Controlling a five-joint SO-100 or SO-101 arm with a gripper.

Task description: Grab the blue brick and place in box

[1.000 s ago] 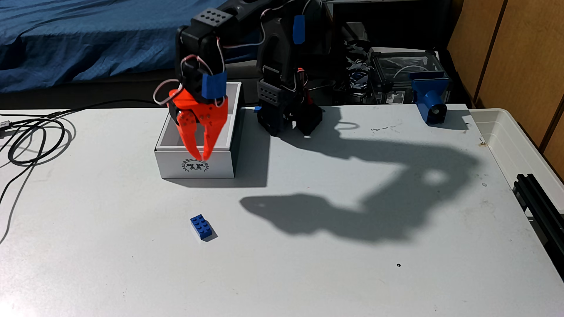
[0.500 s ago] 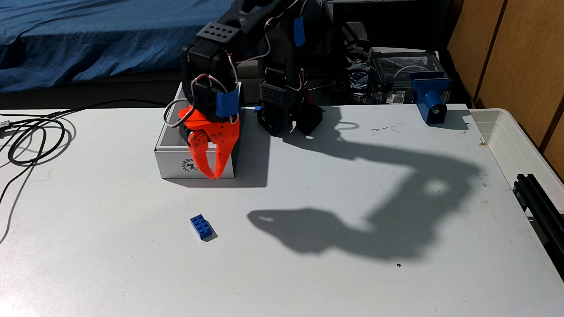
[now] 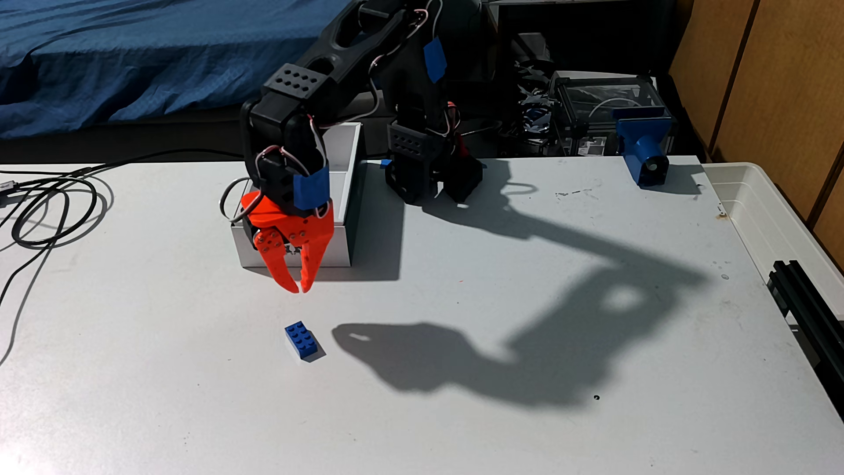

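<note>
1. Landmark: the box (image 3: 343,237), white cardboard with low walls, stands on the table (image 3: 456,411). I place everything else by it, as the fixed view shows it.
2. Arm (image 3: 356,41): black, blue tape on its links. From my remote seat I see its base to the right of the box, at the table's far edge. The upper links reach over the box toward the camera, and the wrist bends down so the orange gripper (image 3: 300,287) points at the table.
3. Gripper: it hangs in front of the box's near short wall and covers most of the dark emblem printed there. Its tips sit lower in the picture than that wall's foot; I cannot tell their height above the table.
4. Jaws: narrow, the tips nearly meeting, with nothing between them.
5. Blue brick (image 3: 302,340): studs up, flat on the table, in front of the box on the camera side, apart from it. It lies nearer the camera than the gripper's tips, untouched.
6. Shadow (image 3: 525,347): the arm's dark outline falls on the table right of the box; its end lies just beside the brick.
7. Cables (image 3: 50,214): black loops, well left of the box.
8. Blue printed mount (image 3: 641,150): far right of the box, at the table's far edge.
</note>
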